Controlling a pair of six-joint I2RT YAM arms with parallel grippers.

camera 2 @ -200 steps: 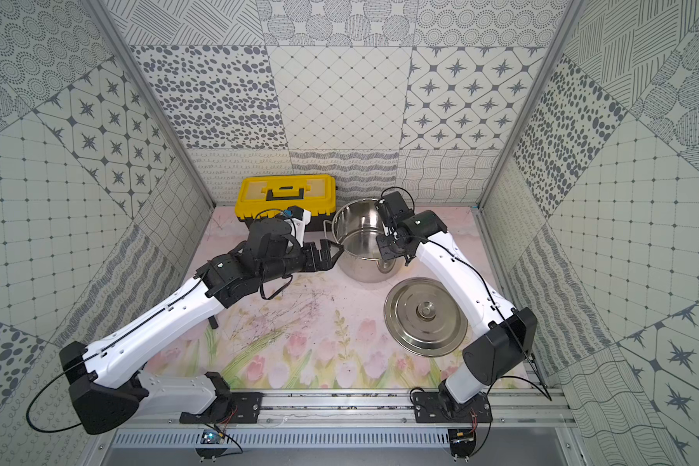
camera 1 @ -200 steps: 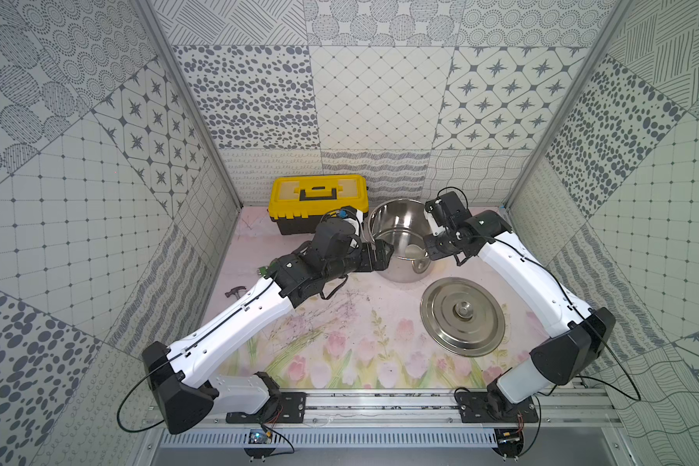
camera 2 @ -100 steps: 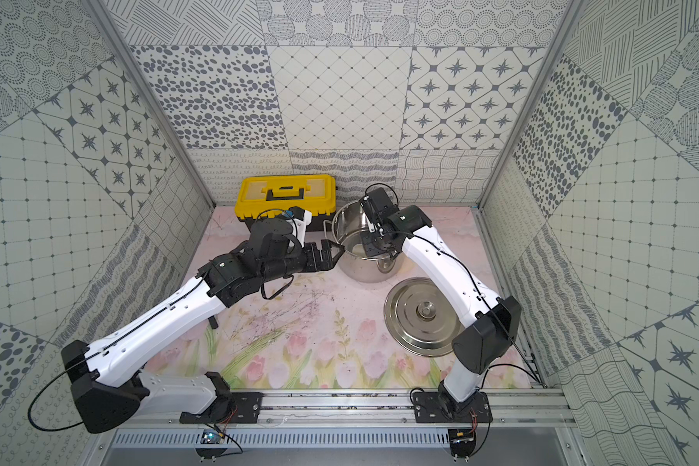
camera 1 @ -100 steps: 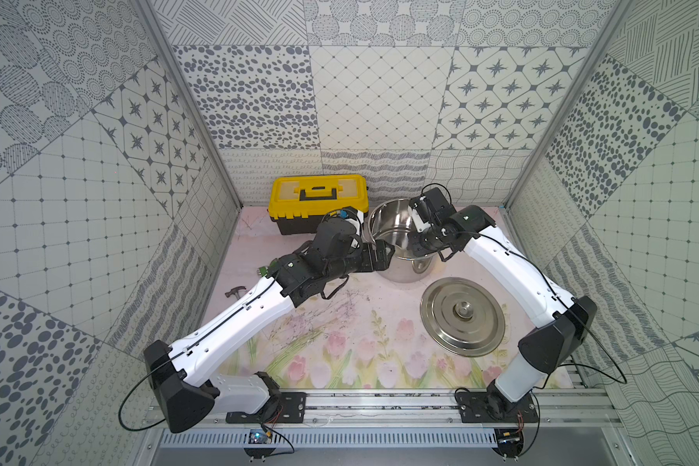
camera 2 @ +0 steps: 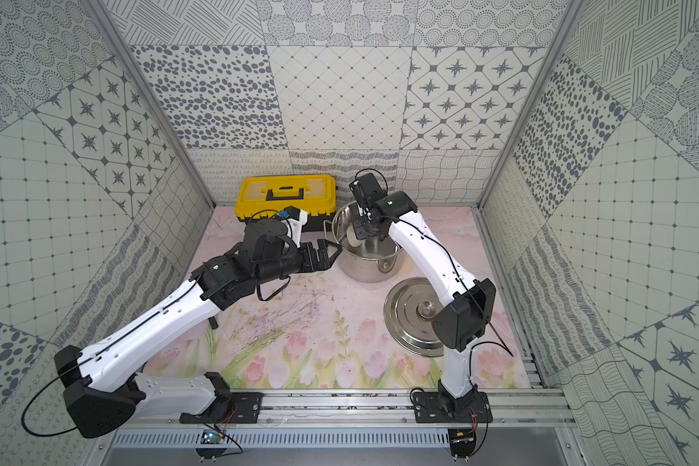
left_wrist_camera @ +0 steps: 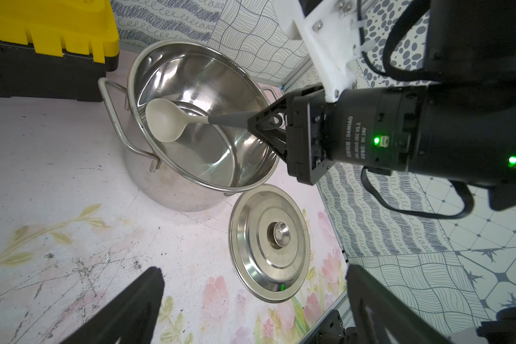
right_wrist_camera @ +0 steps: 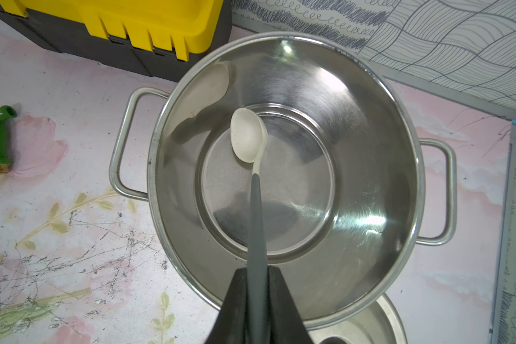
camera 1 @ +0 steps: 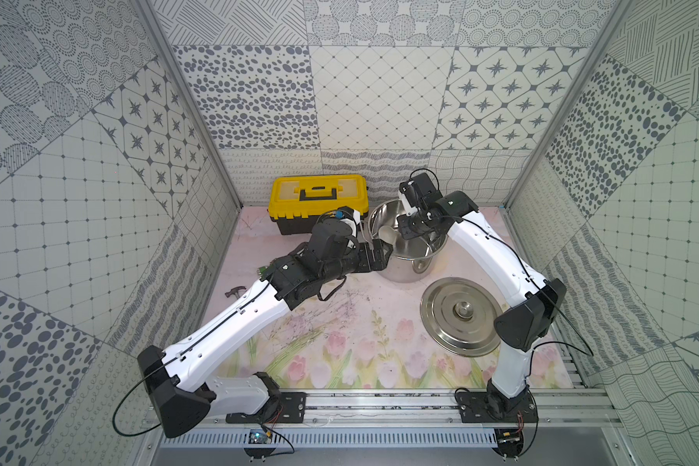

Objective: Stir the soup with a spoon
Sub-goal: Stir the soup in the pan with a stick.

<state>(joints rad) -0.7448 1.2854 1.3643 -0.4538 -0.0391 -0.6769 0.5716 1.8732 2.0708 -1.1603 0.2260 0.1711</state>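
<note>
Inside the shiny steel stockpot [right_wrist_camera: 355, 119] at the far side of the worktop [camera 1: 340, 322], the cream-bowled grey-handled spoon [right_wrist_camera: 255, 190], clamped in the right jaws, could catch the wall and shove the unsteadied pot, as the left jaws stand apart beside it.

Upright steel pot [right_wrist_camera: 355, 119], seemingly empty; cream spoon [right_wrist_camera: 248, 137] tilted inside.

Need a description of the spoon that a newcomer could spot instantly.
Start at the yellow toolbox at the rear; the steel pot stands next to it. Reaching down into the pot, clamped in the right end effector, is the spoon. It is the only non-metal item in there: cream-white oval bowl, slim dark grey handle.
</note>
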